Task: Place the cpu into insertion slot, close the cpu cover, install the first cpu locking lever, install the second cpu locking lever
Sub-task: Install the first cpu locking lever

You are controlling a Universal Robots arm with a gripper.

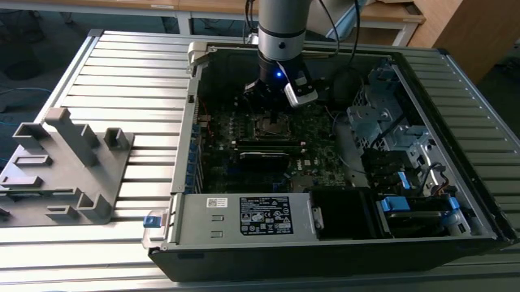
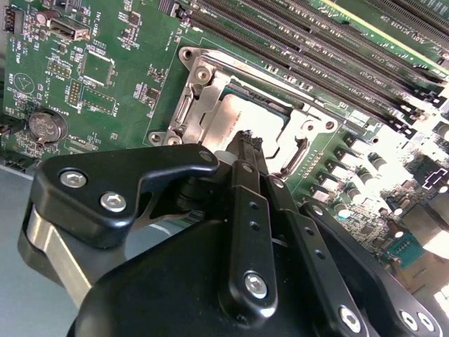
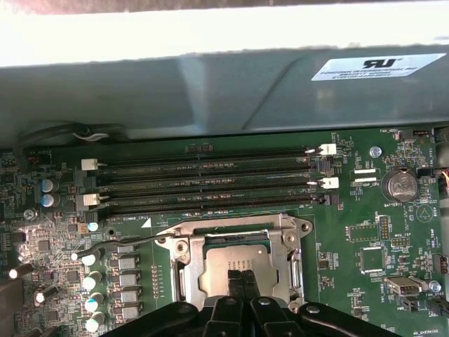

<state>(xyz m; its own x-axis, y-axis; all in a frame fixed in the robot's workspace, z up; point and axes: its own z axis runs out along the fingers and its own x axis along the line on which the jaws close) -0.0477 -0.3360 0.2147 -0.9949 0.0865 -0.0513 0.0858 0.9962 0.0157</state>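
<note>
The tool [image 3: 239, 277] is held narrow, fingers together with nothing seen between them, and is set low over the cpu [image 3: 214, 270]. This is probably so that the tips can serve as a pusher rather than a clamp. Whether they touch it cannot be told. The cpu is seated flat in the slot [image 1: 272, 126], inside the open case [image 1: 185, 121] on the table [image 1: 122, 79]. The cover [image 3: 284, 249] is seen lying down around it, framing its metal top. A thin lever [image 3: 126, 242] is seen beside the slot; whether it is latched cannot be judged.
</note>
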